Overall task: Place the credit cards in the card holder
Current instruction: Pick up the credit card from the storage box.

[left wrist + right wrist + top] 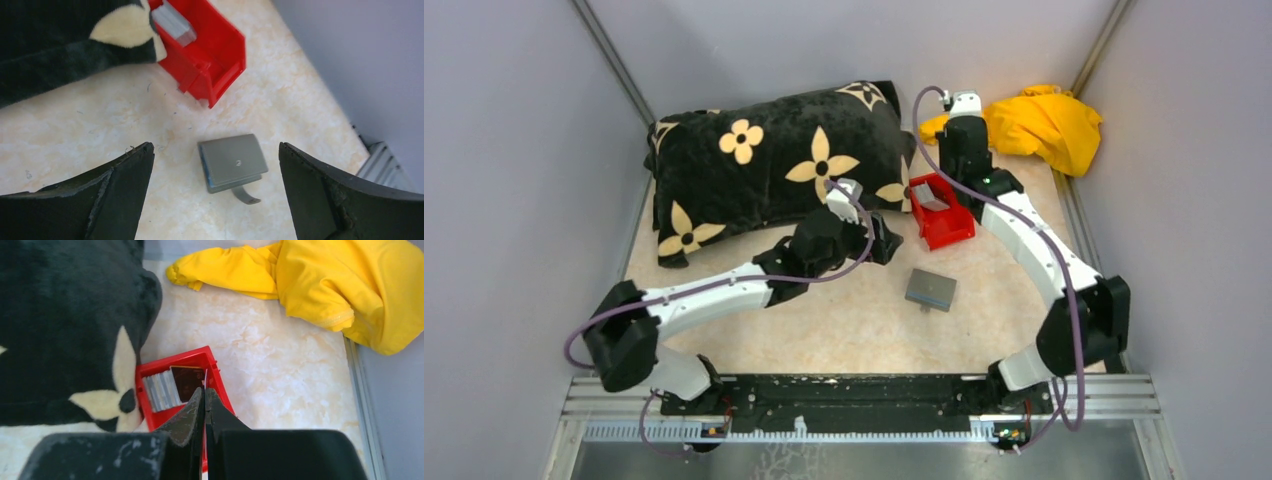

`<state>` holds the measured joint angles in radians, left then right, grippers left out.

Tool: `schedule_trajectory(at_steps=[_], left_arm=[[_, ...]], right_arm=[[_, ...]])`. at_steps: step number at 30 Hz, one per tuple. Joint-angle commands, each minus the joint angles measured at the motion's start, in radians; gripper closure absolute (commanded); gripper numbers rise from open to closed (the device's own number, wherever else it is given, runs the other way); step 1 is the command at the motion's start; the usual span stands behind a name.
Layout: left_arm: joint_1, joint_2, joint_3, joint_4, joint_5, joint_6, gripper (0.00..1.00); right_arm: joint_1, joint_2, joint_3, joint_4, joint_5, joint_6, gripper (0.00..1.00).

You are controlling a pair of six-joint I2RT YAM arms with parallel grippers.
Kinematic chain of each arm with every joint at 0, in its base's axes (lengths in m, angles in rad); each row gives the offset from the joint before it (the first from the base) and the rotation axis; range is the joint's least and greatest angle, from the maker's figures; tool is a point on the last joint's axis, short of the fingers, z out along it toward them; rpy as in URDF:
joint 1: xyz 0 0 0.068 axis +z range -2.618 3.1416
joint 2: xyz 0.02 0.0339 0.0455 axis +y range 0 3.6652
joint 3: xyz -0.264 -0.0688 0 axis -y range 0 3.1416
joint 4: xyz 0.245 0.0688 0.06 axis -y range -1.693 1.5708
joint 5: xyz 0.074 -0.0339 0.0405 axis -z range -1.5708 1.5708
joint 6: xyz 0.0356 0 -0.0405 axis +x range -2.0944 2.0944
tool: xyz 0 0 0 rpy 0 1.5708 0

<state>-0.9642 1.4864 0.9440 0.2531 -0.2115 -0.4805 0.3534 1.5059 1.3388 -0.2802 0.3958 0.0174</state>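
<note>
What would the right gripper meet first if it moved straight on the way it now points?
Probably the red bin: the shut right gripper points into it, tips near the dark card beside the grey credit cards. Depth is unclear.

The card holder (931, 289) lies flat and closed on the table (844, 325). It is a small grey rectangle with a snap dot at its centre, a bluish ridged edge and a short strap tab poking out of one side. At about 12 o'clock from it in the top view, the credit cards (932, 203) form a grey stack inside the red bin (952, 234), and the right wrist view shows a dark card (187, 381) at their 3 o'clock.
</note>
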Motion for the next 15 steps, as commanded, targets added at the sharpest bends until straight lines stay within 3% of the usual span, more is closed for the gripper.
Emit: schedule_trajectory(at_steps=[1, 5, 8, 15], left_arm=[[0.01, -0.148, -0.02, -0.019, 0.011, -0.096, 0.0], [0.022, -0.251, -0.029, -0.136, -0.024, -0.274, 0.01], [0.069, -0.334, -0.049, -0.178, 0.031, -0.372, 0.01], [0.222, -0.376, -0.016, -0.375, 0.307, -0.682, 0.01]], right_arm=[[0.07, -0.166, -0.069, 0.009, 0.017, 0.0, 1.0], [0.18, -0.316, -0.171, 0.018, 0.051, 0.007, 1.0], [0.284, -0.443, -0.264, 0.038, 0.091, 0.012, 1.0], [0.519, -0.656, -0.431, 0.061, 0.201, -0.022, 1.0]])
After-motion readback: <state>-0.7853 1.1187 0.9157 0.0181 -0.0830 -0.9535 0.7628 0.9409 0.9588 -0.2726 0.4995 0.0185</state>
